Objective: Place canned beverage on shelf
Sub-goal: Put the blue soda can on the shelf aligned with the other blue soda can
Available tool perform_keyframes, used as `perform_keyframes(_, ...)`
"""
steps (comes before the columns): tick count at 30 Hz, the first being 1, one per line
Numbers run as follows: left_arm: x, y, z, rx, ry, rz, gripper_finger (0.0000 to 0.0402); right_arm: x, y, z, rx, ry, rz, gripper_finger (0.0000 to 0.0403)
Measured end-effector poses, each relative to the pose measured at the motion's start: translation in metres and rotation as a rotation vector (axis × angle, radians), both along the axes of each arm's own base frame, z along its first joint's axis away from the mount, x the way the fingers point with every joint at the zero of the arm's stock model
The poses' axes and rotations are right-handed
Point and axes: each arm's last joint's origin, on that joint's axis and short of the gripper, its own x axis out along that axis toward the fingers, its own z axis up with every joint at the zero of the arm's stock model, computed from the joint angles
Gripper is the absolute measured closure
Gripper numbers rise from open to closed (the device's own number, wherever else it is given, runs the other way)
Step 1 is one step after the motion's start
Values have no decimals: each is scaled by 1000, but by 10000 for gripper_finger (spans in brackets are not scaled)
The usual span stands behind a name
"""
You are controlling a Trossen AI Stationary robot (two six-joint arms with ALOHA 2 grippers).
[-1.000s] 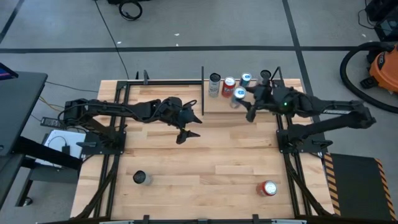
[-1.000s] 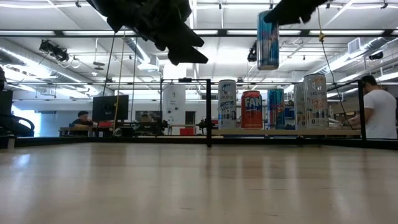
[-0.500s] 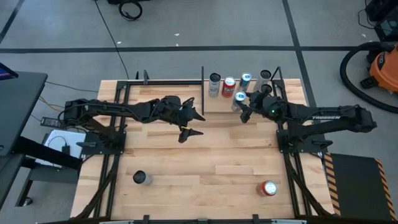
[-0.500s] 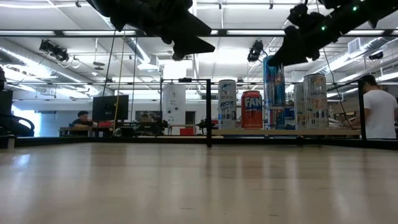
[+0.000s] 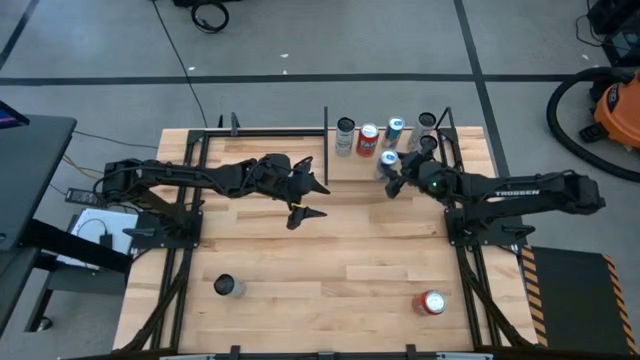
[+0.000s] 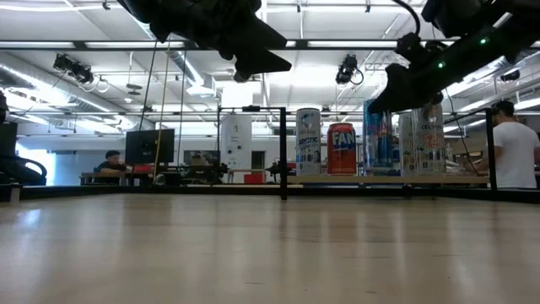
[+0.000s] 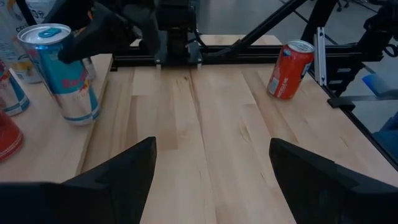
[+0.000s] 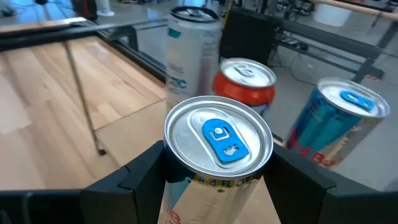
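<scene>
The right gripper (image 5: 392, 172) is gripping a slim blue-and-silver can (image 8: 214, 158), fingers clamped on both sides just under its rim. In the low view the can (image 6: 377, 139) is standing upright at the near edge of the shelf (image 5: 345, 168), bottom down around shelf level, though I can't tell if it's actually touching. Just beyond it, a white can (image 5: 345, 134), an orange can (image 5: 368, 138) and another blue can (image 5: 395, 130) are sitting in a row. The left gripper (image 5: 305, 197) is hanging open over the middle of the table, holding nothing.
</scene>
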Motion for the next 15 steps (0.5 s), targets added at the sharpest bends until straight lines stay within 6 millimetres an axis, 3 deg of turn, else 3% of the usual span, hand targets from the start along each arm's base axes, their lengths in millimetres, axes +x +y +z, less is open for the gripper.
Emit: perform_keyframes(15,0,0,0,1,-4,-1,88,3,-19,-10,13,10,-69,162)
